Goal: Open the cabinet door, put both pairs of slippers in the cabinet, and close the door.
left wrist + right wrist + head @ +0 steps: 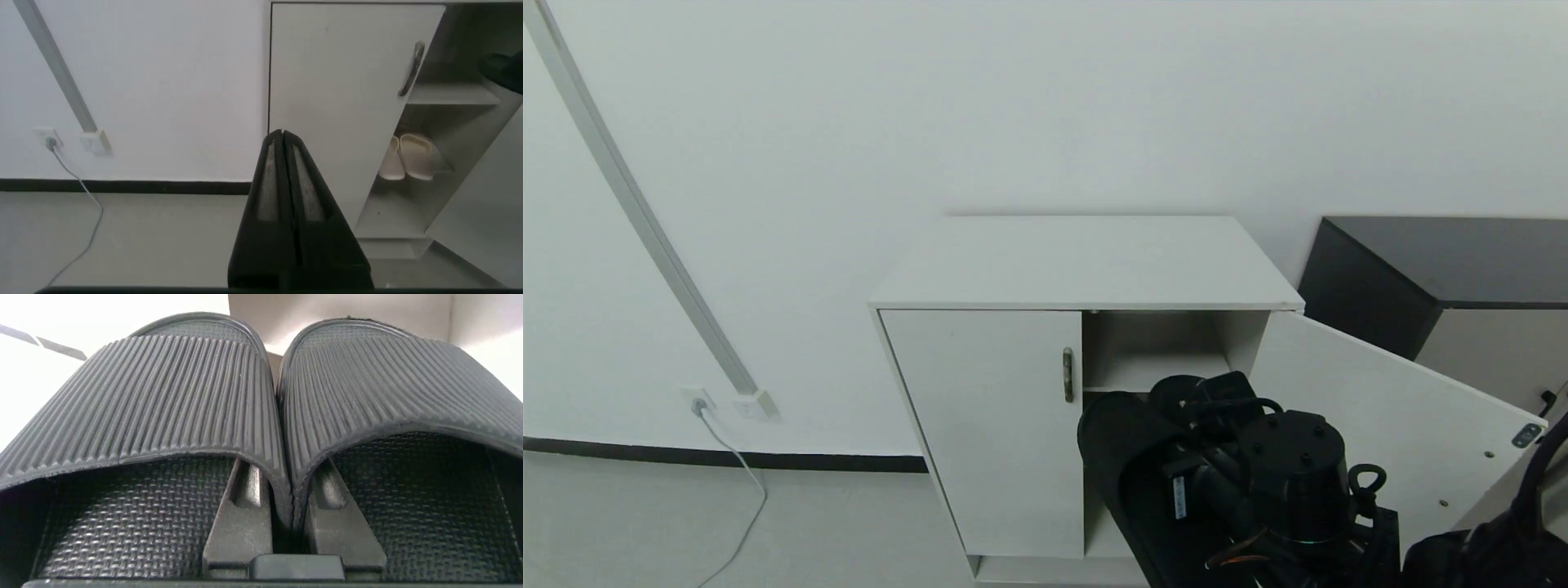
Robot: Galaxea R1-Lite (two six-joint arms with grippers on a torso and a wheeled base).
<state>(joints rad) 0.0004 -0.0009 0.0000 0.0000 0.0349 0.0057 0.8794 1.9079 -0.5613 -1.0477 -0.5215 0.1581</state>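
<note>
Left fingers [270, 189] together, right fingers [240, 516] clamped.

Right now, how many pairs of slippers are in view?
2: a white pair inside the cabinet; a black pair gripped by the right end effector.

One slipper pair [409, 157] on cabinet [1086, 261] shelf — other pair [270, 400] before opening, in right tool [284, 502].

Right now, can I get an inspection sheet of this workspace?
Surface: white cabinet, right door open, left door shut.
Job's things: black slippers at the opening; white slippers on a lower shelf inside.
Clutter: nothing seen.
Grippers: left gripper shut, holding nothing; right gripper shut on the black slippers.
Cables: grey cable from wall socket to floor.
Surroundings: white wall, slanted conduit, dark cabinet on the right.
</note>
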